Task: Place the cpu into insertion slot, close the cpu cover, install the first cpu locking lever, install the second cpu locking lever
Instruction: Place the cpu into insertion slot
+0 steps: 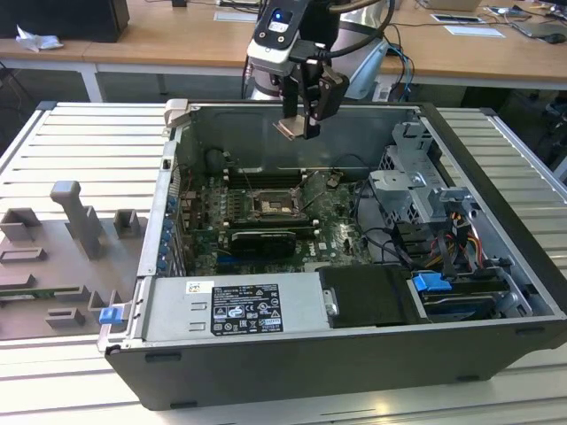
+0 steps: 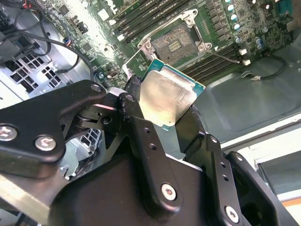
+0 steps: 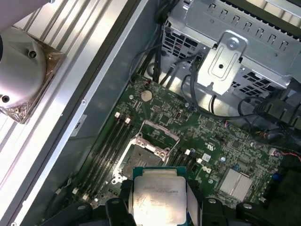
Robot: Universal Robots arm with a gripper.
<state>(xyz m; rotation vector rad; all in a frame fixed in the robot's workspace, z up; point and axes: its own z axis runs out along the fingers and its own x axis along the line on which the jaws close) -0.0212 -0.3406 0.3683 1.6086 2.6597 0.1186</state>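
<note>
The cpu (image 2: 167,101) sits in the gripper (image 2: 164,112), jaws pinched in on two opposite edges, metal face up toward the wrist cams, nothing else in the grip. In the exterior view it hangs high over the far part of the open case (image 1: 496,266), well apart from the green board (image 1: 332,212) below. The insertion slot (image 3: 142,155) lies bare on that board w/ its contact field showing; the cpu cover (image 3: 161,131) looks swung up off it, so the way in seems open. I read this as step 1, placing, not yet done; cover and both levers untouched afaict. My judgement: seating calls for squaring the chip's edges to the slot rim, since it looks skewed vs. the slot in the second wrist view, then a level, gentle drop w/o side load on the contacts.
</note>
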